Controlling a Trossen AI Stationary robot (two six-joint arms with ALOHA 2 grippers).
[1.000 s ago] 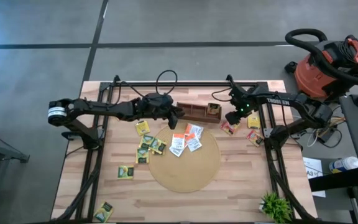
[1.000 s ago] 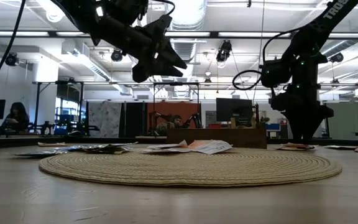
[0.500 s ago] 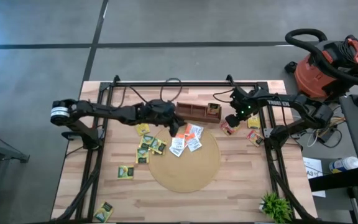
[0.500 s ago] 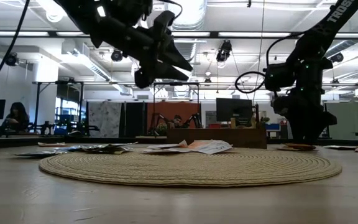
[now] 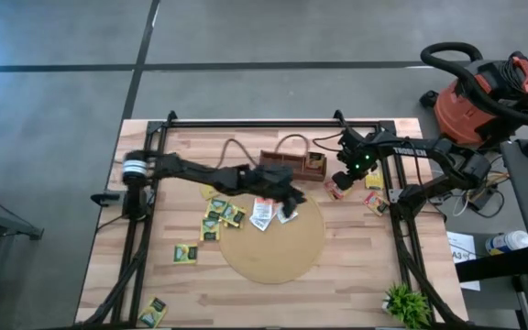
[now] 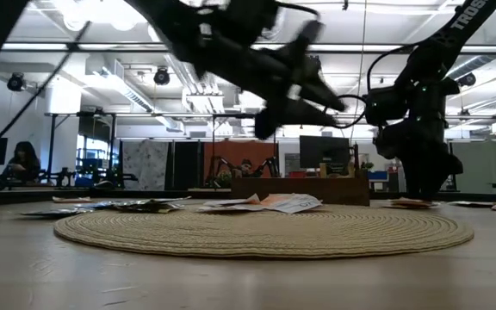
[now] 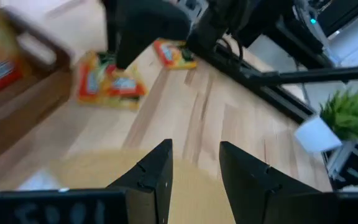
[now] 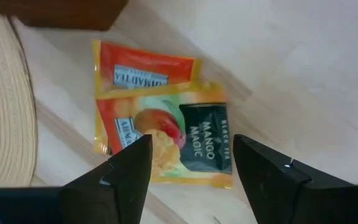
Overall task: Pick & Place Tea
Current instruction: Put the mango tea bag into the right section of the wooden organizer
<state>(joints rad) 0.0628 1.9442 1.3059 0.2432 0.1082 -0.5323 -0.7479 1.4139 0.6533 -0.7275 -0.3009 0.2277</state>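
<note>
The right gripper point(image 5: 340, 183) hangs right of centre in the high view, directly over a small stack of orange tea sachets point(image 8: 160, 127) lying on the bare wooden table point(image 5: 356, 266) just off the right end of the brown wooden compartment box point(image 5: 293, 165). In the right wrist view its two dark fingers point(image 8: 124, 174) are spread wide with nothing between them, and the mango-printed sachet shows in the gap between the tips, with a second orange sachet point(image 8: 145, 73) partly under it; whether the tips touch the paper cannot be told. The left gripper point(image 5: 293, 196) reaches across the middle of the high view to the upper edge of the round tan mat point(image 5: 278, 252), above the white and orange sachets point(image 5: 264, 213) lying there. Its fingers point(image 7: 154, 177) are parted and empty in the left wrist view, and in the low view it is raised well clear of the mat point(image 6: 265, 231). More yellow-and-green sachets point(image 5: 216, 216) are scattered on the table left of the mat, with others toward the lower left of the frame point(image 5: 153, 312) and one yellow and one orange one near the right rail point(image 5: 375, 191).
</note>
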